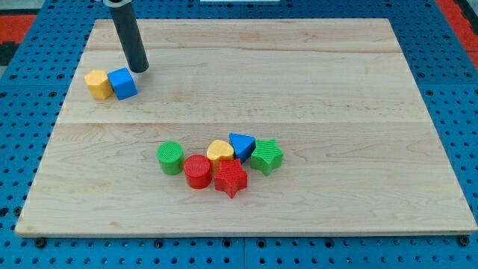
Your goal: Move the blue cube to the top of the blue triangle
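Observation:
The blue cube (122, 83) sits at the view's upper left of the wooden board (314, 82), touching a yellow block (97, 84) on its left. The blue triangle (241, 145) lies in the cluster near the board's middle, between a yellow heart (219, 152) and a green star (267, 157). My tip (140, 69) is down on the board just above and to the right of the blue cube, very close to it; contact cannot be told.
A green cylinder (170, 158), a red cylinder (197, 171) and a red star (231, 178) complete the cluster below and left of the blue triangle. The board sits on a blue pegboard (22, 90).

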Action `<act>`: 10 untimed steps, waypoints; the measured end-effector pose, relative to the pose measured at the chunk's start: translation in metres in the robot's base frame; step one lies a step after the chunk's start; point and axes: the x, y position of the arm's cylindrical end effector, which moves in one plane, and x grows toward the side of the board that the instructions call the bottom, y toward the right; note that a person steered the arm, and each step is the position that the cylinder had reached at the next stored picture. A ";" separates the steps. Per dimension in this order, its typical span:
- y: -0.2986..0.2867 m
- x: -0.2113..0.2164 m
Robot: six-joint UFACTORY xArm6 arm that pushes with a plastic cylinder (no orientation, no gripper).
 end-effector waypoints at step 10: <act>0.160 0.133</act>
